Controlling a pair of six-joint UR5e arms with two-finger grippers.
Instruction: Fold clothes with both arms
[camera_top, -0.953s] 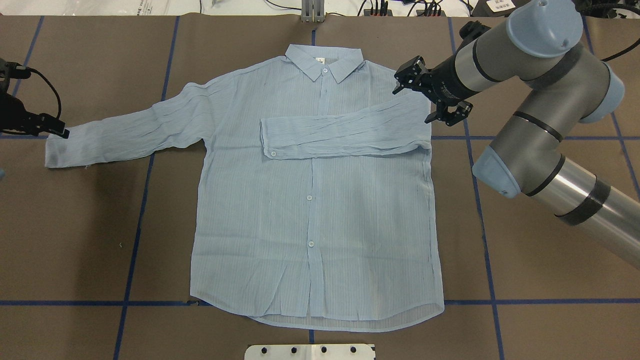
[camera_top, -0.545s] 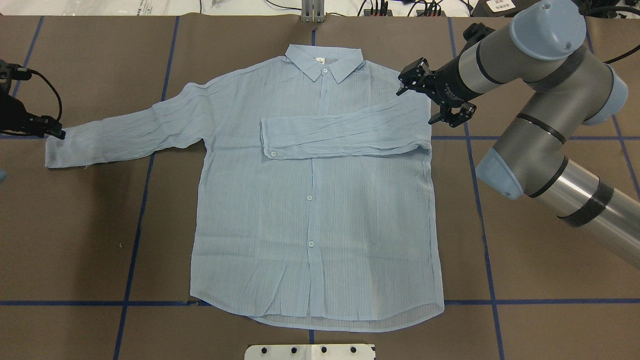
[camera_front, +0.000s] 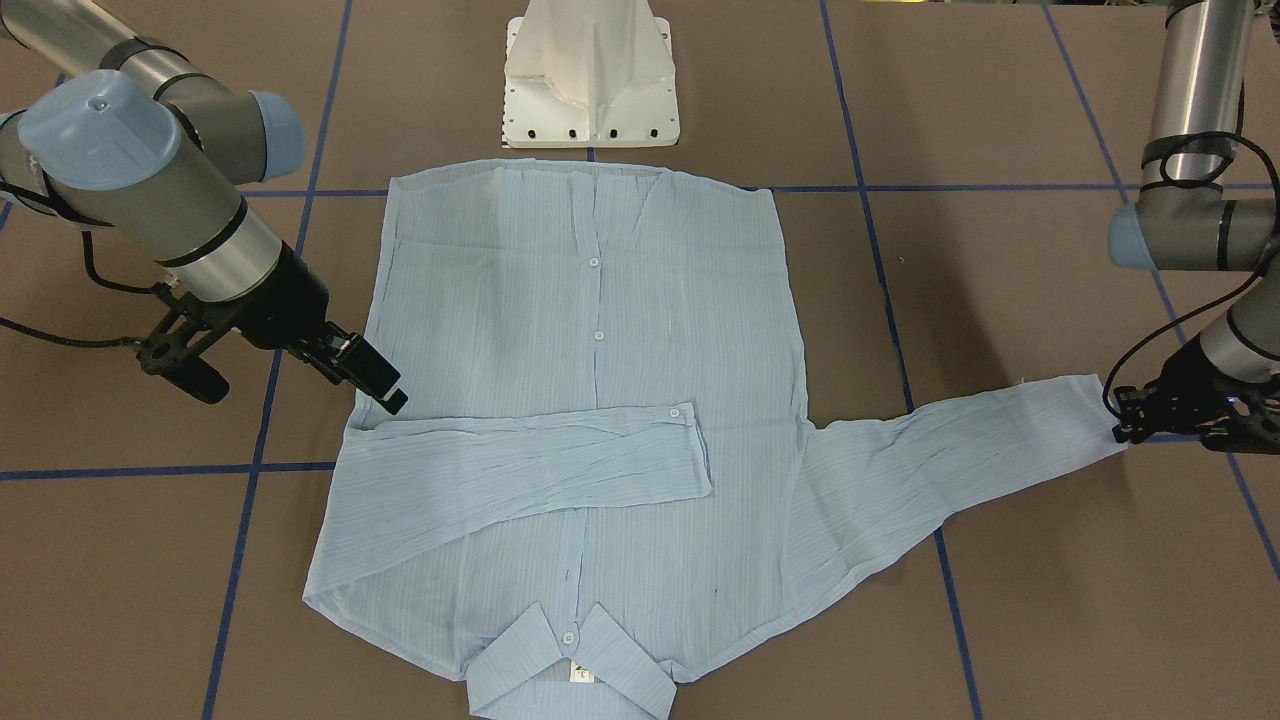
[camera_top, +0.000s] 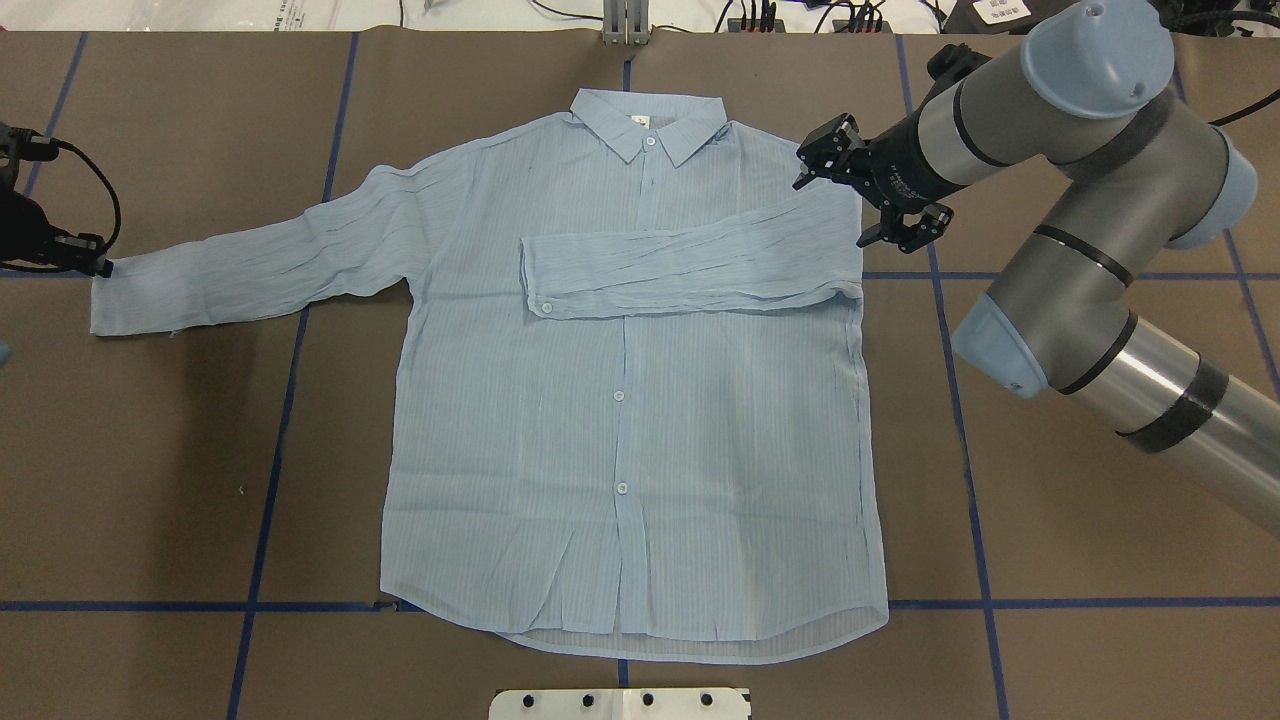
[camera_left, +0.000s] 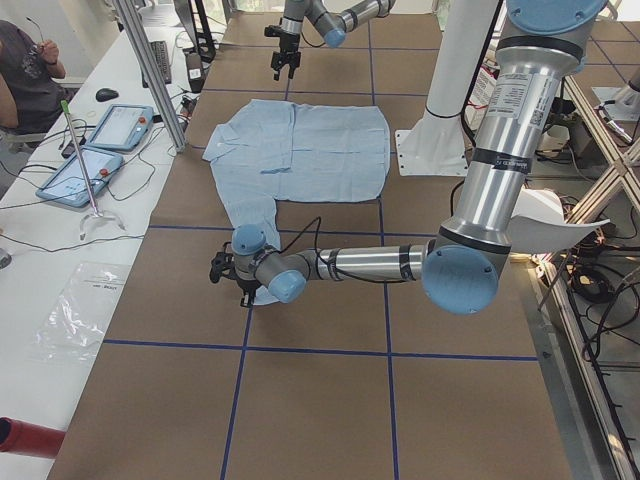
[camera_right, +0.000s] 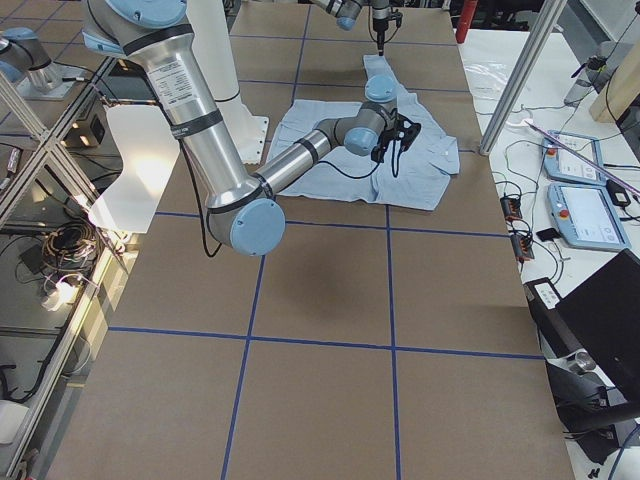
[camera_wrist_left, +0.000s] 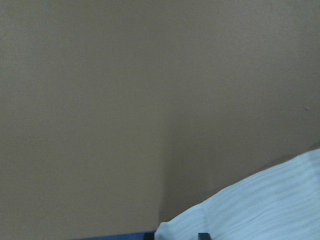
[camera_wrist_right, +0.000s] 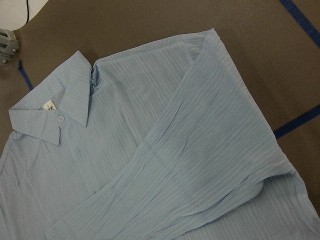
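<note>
shirt (camera_top: 620, 420): flat, buttons up, mid-table (camera_top: 1050, 600); right sleeve (camera_top: 690, 265) folded across chest, left sleeve (camera_top: 270, 260) outstretched | handling: thin, limp, light, probably wrinkles; pinch cuff edge | left gripper (camera_front: 1122, 432): at cuff, closure indeterminable | right gripper (camera_top: 832, 208): spread, empty, above shoulder | obstacles: pedestal base (camera_front: 590, 80) beside hem

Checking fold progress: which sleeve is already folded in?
The sleeve nearest the right tool, lying across the chest; the other stretches out to the left tool.
</note>
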